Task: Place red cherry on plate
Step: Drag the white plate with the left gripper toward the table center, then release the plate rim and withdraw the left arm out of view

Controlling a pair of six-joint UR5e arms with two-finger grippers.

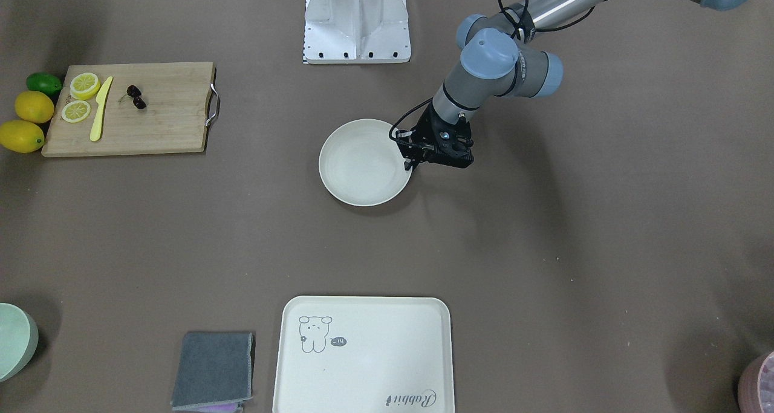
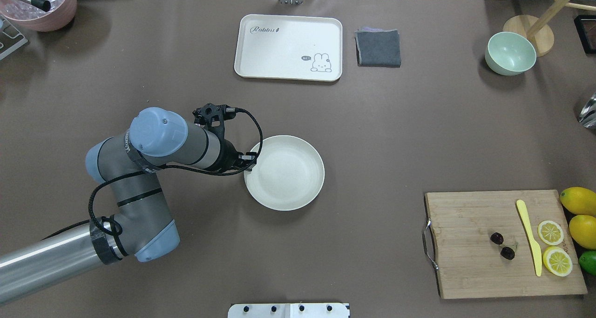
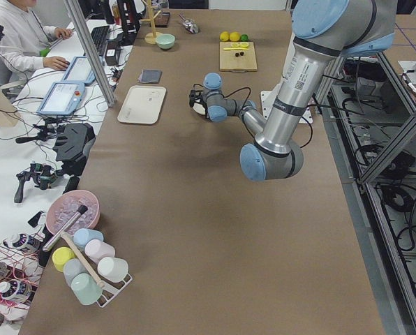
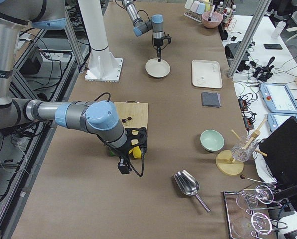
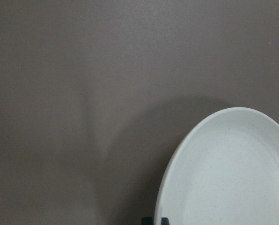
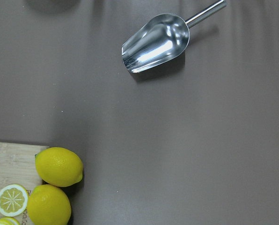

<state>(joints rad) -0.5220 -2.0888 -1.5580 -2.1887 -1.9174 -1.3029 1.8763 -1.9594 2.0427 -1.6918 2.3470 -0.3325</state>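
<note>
The red cherry [image 2: 502,245], a dark joined pair, lies on the wooden cutting board [image 2: 465,267]; it also shows in the front view as the cherry [image 1: 136,97]. The round cream plate [image 2: 286,173] sits mid-table. My left gripper [image 2: 249,162] points down at the plate's near-left rim, and in the left wrist view its fingertips [image 5: 148,220] stand close together on either side of the plate's rim [image 5: 233,178]. My right gripper [image 4: 140,144] hovers by the lemons at the board's end, seen only from the side, so I cannot tell if it is open or shut.
On the board lie a yellow knife [image 2: 530,236] and two lemon slices [image 2: 551,233]; two lemons [image 2: 579,200] and a lime [image 2: 587,262] sit beside it. A rabbit tray [image 2: 288,45], grey cloth [image 2: 378,48], mint bowl [image 2: 510,53] and metal scoop [image 6: 156,42] lie farther off.
</note>
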